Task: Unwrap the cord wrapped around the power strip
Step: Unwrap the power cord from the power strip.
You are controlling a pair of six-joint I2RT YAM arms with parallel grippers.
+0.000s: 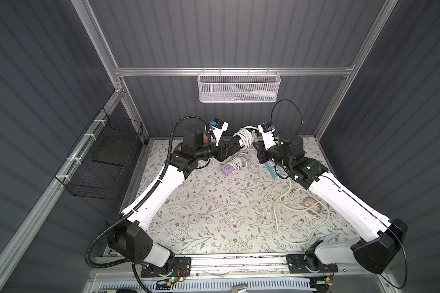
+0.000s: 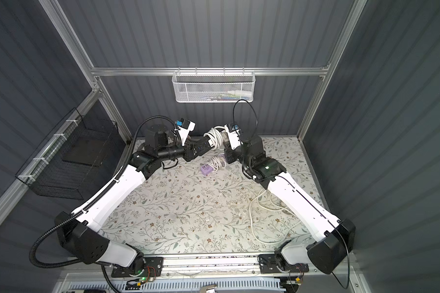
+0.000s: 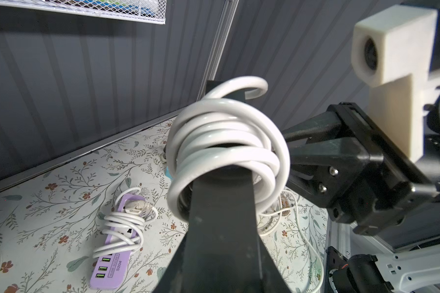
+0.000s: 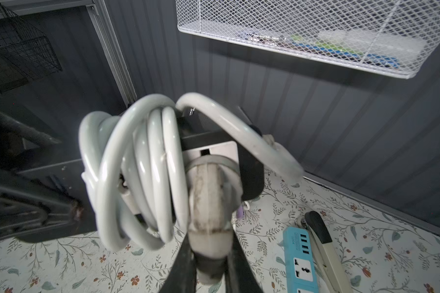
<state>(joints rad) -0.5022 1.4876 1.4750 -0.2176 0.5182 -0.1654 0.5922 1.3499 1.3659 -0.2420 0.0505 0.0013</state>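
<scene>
power strip (image 1: pixel 233 144): aloft near back wall (image 1: pixel 226 38), mostly hidden under cord (image 1: pixel 245 135) coils | left tool (image 1: pixel 224 151): clamped on power strip | right tool (image 4: pixel 210 236): clamped on plug (image 4: pixel 208 192) | tabletop (image 1: pixel 208 210) centre free

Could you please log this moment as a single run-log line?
left gripper: shut on power strip, held in air | right gripper: shut on plug | cord: looped around power strip | purple strip: wrapped, untouched

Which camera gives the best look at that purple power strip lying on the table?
The left wrist view: the purple power strip is close, its green ports and wrapped white cord clear. Both top views show it small; the right wrist view barely shows it.
</scene>
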